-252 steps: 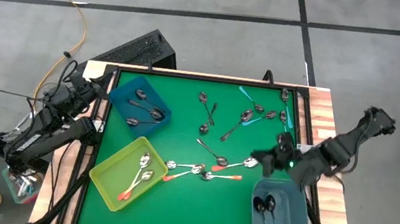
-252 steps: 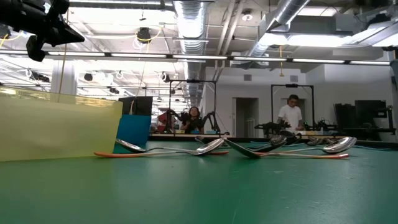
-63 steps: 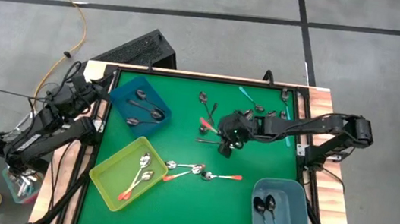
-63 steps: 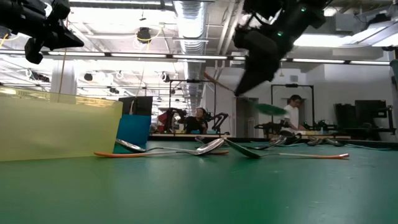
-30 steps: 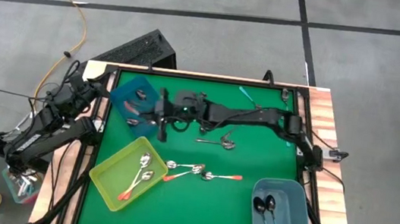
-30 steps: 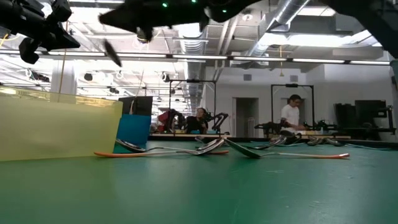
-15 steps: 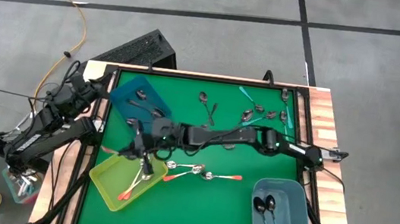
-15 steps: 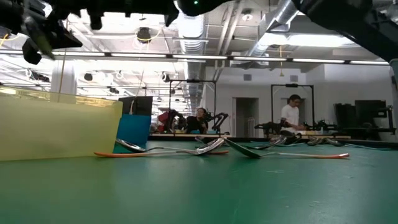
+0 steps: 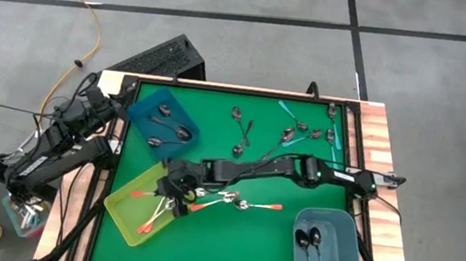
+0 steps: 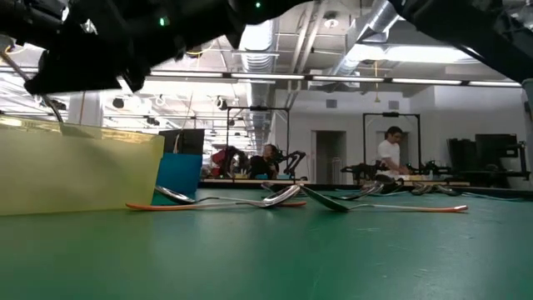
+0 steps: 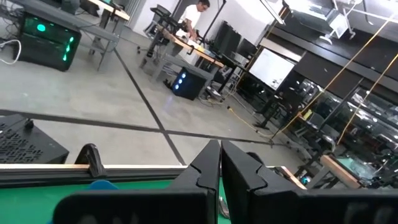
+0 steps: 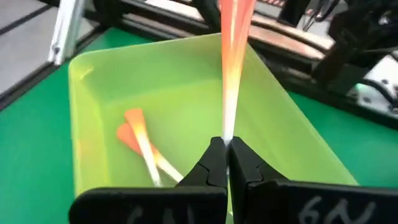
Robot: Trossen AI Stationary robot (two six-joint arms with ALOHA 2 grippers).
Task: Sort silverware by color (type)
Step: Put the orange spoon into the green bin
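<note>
From above I see only my right arm over the yellow-green bin [image 9: 121, 207]; the wrist view shows the right gripper [image 12: 225, 148] pinching an orange-handled spoon [image 12: 232, 56] above it. The left gripper [image 11: 220, 163] is closed, empty.

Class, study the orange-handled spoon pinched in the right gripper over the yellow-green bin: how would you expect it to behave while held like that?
The orange-handled spoon probably stays stiff: it juts straight from the right gripper. Pinched at one narrow point, it may pivot or slip. It looks slim, so likely light, landing gently in the yellow-green bin.
</note>
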